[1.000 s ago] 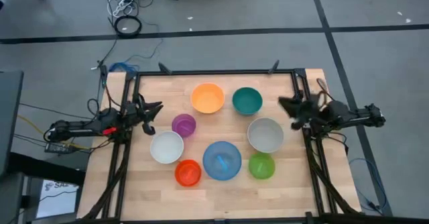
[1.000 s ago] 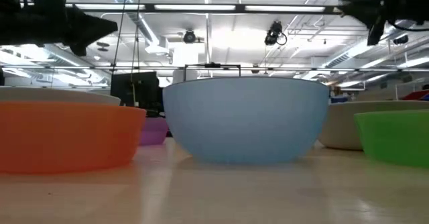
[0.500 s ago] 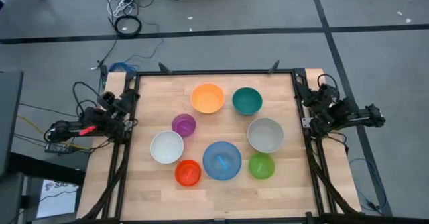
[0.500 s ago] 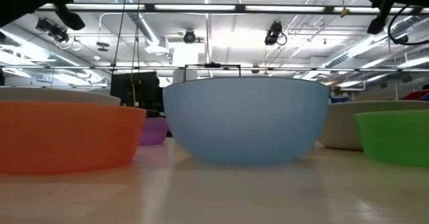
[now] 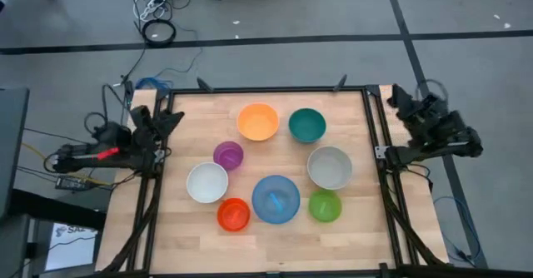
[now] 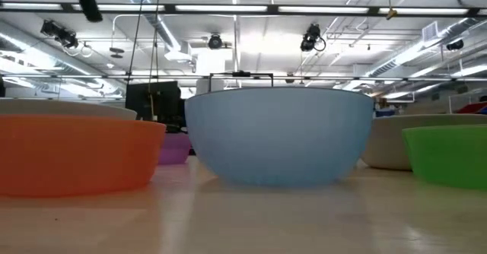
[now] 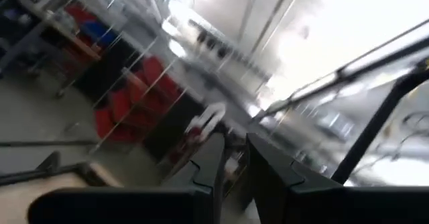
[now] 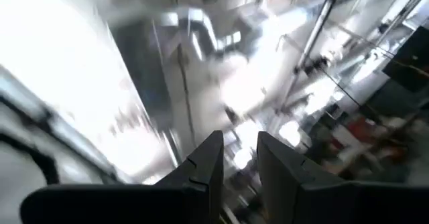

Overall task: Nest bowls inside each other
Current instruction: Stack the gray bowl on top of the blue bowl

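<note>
Eight bowls stand apart on the wooden table, each on its base: orange (image 5: 257, 121), teal (image 5: 306, 125), purple (image 5: 228, 155), grey (image 5: 330, 167), white (image 5: 207, 182), blue (image 5: 276, 198), red-orange (image 5: 234, 215) and green (image 5: 325, 205). My left gripper (image 5: 171, 120) hangs raised at the table's left edge, tipped upward. Its fingers (image 7: 213, 160) are shut with only a slit between them and nothing in it. My right gripper (image 5: 398, 99) is raised beyond the table's right edge, also tipped upward and shut (image 8: 240, 140) on nothing. Both are far from every bowl.
A black frame rail (image 5: 266, 89) runs along the table's far edge, and side rails run by each arm's base. In the low view the blue bowl (image 6: 278, 136) fills the middle, with the red-orange bowl (image 6: 76, 155) and the green bowl (image 6: 449, 155) at either side.
Both grippers have risen and drawn back from over the table, the left toward the left edge, the right toward the right and far edge. Both tipped upward, and the left one rolled. In the low view they climbed almost out of the picture's top. The bowls stayed put.
</note>
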